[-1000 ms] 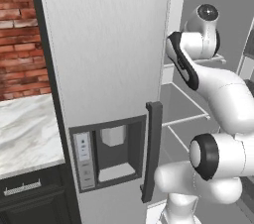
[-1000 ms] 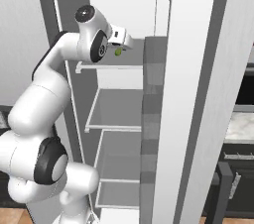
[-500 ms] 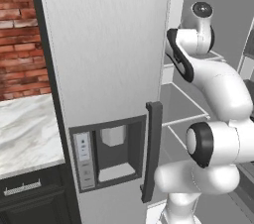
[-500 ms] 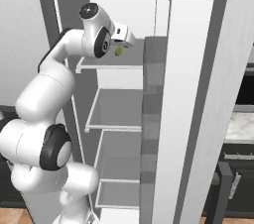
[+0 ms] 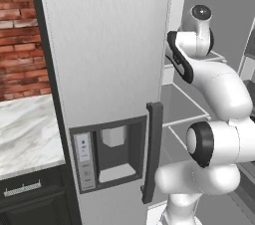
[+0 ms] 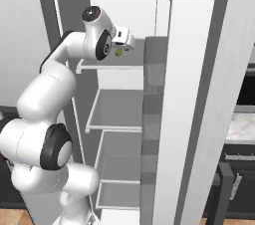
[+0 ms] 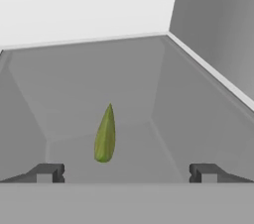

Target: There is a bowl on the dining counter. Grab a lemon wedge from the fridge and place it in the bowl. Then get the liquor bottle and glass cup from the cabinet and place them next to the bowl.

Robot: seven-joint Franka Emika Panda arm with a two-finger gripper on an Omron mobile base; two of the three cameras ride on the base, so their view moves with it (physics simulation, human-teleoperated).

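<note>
The robot arm [image 6: 55,94] reaches up into the open fridge [image 6: 124,119]. Its tool [image 7: 126,172] is at the top shelf [image 7: 129,94], and its two tips stand wide apart with nothing between them. The lemon wedge [image 7: 105,135] sits on that shelf, just ahead of the tool. It looks like a thin green-yellow sliver standing on its edge, a little toward one tip and not quite in the middle. From the right base view the lemon wedge [image 6: 118,53] is a small green dot just under the hand.

I think the robot is about to move in and grab it.

What could go wrong? The wedge is thin and small. If the tool goes straight ahead, one tip may bump it first and knock it over or push it to the back of the shelf. If the tips close too high, they may miss it. The fridge wall [image 7: 218,25] is also close on one side, so the hand could hit it.
</note>
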